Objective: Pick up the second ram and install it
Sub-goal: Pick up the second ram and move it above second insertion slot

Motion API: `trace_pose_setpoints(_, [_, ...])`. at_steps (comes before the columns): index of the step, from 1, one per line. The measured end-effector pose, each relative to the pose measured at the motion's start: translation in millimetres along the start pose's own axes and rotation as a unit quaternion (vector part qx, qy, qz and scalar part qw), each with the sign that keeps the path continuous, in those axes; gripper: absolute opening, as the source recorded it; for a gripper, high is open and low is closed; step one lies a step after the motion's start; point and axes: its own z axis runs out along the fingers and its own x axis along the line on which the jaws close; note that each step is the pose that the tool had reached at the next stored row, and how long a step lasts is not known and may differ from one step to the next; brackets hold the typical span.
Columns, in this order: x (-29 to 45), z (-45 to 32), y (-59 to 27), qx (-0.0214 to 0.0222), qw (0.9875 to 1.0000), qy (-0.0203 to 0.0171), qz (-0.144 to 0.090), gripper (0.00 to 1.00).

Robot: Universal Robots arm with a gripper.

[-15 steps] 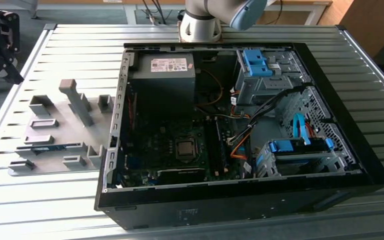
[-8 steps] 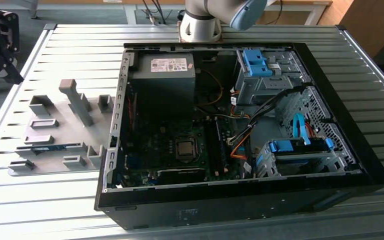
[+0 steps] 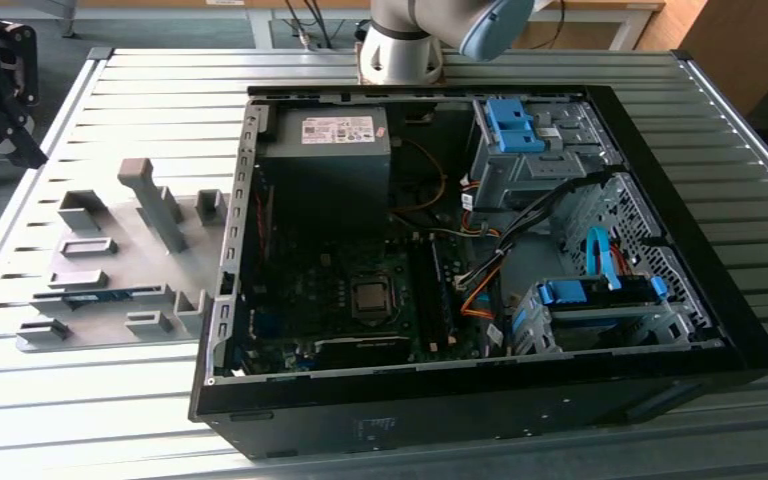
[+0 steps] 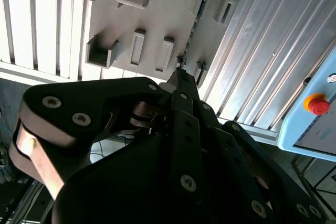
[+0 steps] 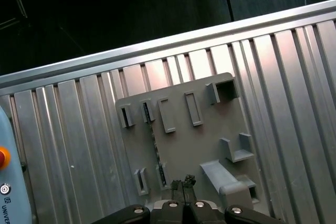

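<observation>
The second ram [image 3: 97, 296] is a thin blue-green stick standing on edge between two slotted blocks of the grey holder plate [image 3: 117, 250], at the exterior view's left of the open computer case [image 3: 464, 250]. In both wrist views I look down on it as a narrow dark line [image 5: 156, 145] [image 4: 191, 32]. My gripper [image 5: 183, 183] [image 4: 180, 73] hangs well above the plate, beside the stick's near end and clear of it. Its fingers are shut with nothing between them.
The holder plate carries several grey blocks, one a tall post [image 3: 155, 205]. Inside the case are the motherboard with its bare processor, a power supply [image 3: 324, 150], cables and blue drive clips [image 3: 515, 125]. A control box with a red button [image 4: 318, 104] lies on the table.
</observation>
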Motion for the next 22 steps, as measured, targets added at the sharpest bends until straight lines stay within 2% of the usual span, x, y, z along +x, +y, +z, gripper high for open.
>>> trace_pose_setpoints(12, [0.0, 0.0, 0.0, 0.0000, 1.0000, 0.0002, -0.005, 0.10])
trace_pose_setpoints(17, [0.0, 0.2, 0.0, -0.0003, 0.9993, 0.0015, -0.037, 0.10])
trace_pose_setpoints(22, [0.1, 1.1, 0.1, -0.0008, 0.9968, 0.0033, -0.080, 0.10])
